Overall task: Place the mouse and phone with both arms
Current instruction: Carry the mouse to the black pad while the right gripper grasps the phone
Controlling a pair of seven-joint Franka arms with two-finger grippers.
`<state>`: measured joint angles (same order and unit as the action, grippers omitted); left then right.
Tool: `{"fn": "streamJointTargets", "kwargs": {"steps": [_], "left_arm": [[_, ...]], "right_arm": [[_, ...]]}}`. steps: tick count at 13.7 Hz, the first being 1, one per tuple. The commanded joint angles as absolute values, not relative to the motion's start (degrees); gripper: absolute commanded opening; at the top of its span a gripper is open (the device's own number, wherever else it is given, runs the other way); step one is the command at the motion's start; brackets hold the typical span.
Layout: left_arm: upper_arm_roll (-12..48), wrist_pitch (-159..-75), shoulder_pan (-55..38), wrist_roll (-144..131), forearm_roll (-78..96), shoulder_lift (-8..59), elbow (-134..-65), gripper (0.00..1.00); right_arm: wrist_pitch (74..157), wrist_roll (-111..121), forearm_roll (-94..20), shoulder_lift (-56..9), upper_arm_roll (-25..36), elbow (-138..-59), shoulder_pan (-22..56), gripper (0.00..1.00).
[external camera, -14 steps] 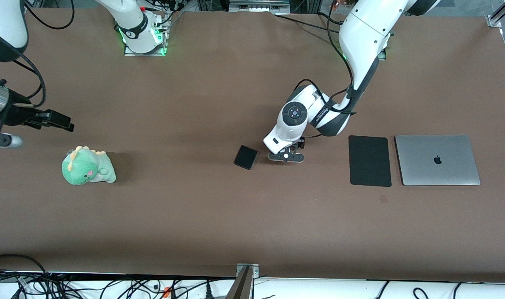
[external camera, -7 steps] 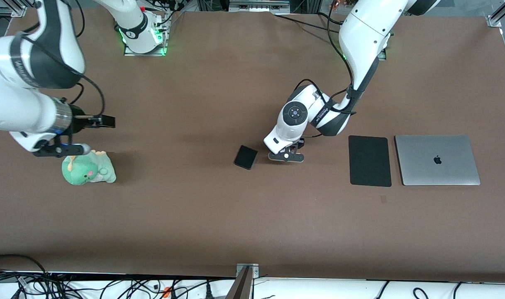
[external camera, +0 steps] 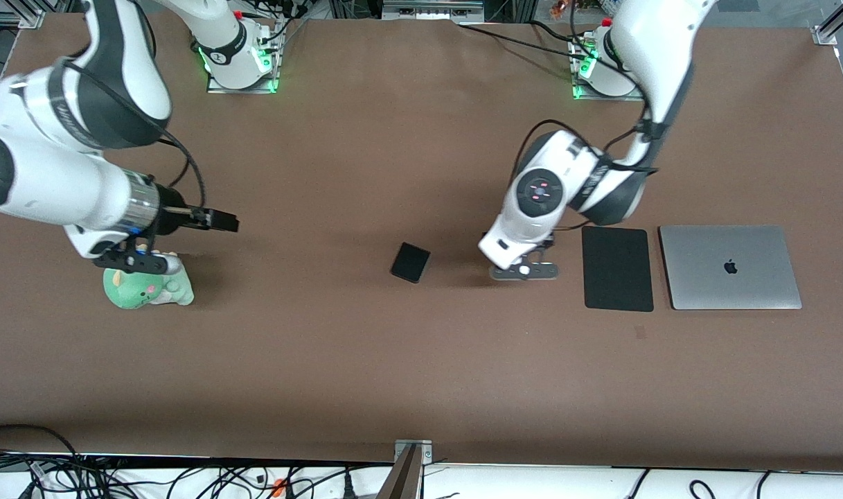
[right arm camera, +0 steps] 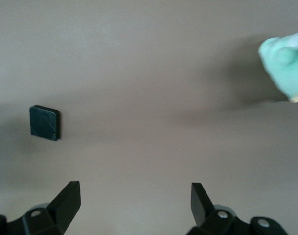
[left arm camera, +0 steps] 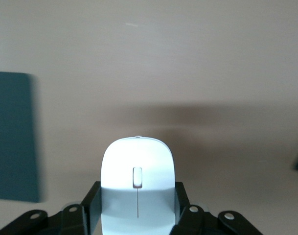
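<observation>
Left gripper [external camera: 524, 271]: clamped on the mouse [left arm camera: 137, 188], its fingers pressed against both sides of the white shell in the left wrist view; it hangs above bare table between the phone and the mouse pad [external camera: 617, 267].

Mouse: held off the table, hidden under the left wrist in the front view, close to the mouse pad's edge.

Right gripper [external camera: 138, 260]: fingers spread wide and empty, moving toward mid-table past the green plush dinosaur [external camera: 147, 290] at the right arm's end of the table.

Phone: the phone [external camera: 411, 262] lies flat and untouched mid-table, well apart from both grippers; the right wrist view shows it far off [right arm camera: 44, 122].

Bystander: a closed silver laptop [external camera: 730, 267] sits just beside the mouse pad, toward the left arm's end.

Step in hand: by the look of it, the carry of the mouse toward the pad, with the phone's pickup not yet begun.

Next move: likely a short sideways travel to bring the mouse over the pad, a gentle descent, then release; the right arm needs a long reach toward mid-table to straddle the phone's narrow edges.
</observation>
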<state>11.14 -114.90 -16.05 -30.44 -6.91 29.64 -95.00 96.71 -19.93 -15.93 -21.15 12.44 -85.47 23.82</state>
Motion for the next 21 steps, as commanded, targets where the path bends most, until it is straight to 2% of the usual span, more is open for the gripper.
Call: {"fn": "streamJointTargets", "kwargs": {"steps": [1,3,5,8,10,11,12,15,17,21], "left_arm": [[12.0,-111.3,-4.9,-18.5,-7.4,28.8,-95.4,0.28],[12.0,-111.7,1.9,-8.3,-7.3,29.5,-96.1,0.31],[12.0,-115.5,4.4,-5.9,-7.3,29.9,-99.8,0.32],[12.0,-132.4,7.0,-4.2,-8.0,29.9,-110.5,0.32],[12.0,-137.3,7.5,-4.2,-8.0,30.3,-112.8,0.37],[12.0,-137.4,7.6,-4.2,-8.0,30.5,-112.9,0.58],[12.0,-137.3,7.6,-4.5,-8.0,30.6,-112.9,1.00],[12.0,-136.5,7.6,-4.6,-8.0,28.1,-111.9,1.00],[12.1,-129.9,7.5,-4.6,-8.0,24.4,-108.1,1.00],[13.8,-102.6,6.9,-3.3,-7.3,22.8,-88.8,1.00]], "right_arm": [[103.5,-31.5,-16.7,-29.0,12.6,-82.3,29.9,1.00],[107.2,-38.3,-16.5,-32.2,12.7,-82.3,34.1,1.00],[111.9,-42.3,-16.5,-34.3,12.7,-82.3,37.0,1.00],[117.1,-46.3,-16.1,-37.1,12.7,-82.3,41.7,1.00],[120.4,-46.4,-13.6,-39.1,12.6,-82.3,44.8,1.00],[121.8,-46.5,-13.6,-40.3,12.6,-82.3,46.4,1.00],[123.6,-46.6,-13.8,-41.4,12.6,-82.3,47.1,1.00],[128.1,-48.3,-13.5,-44.9,12.6,-82.3,49.0,1.00],[131.9,-48.5,-13.5,-47.6,12.6,-82.3,50.2,1.00],[134.8,-50.5,-13.5,-51.2,12.7,-80.4,51.3,1.00]]}}
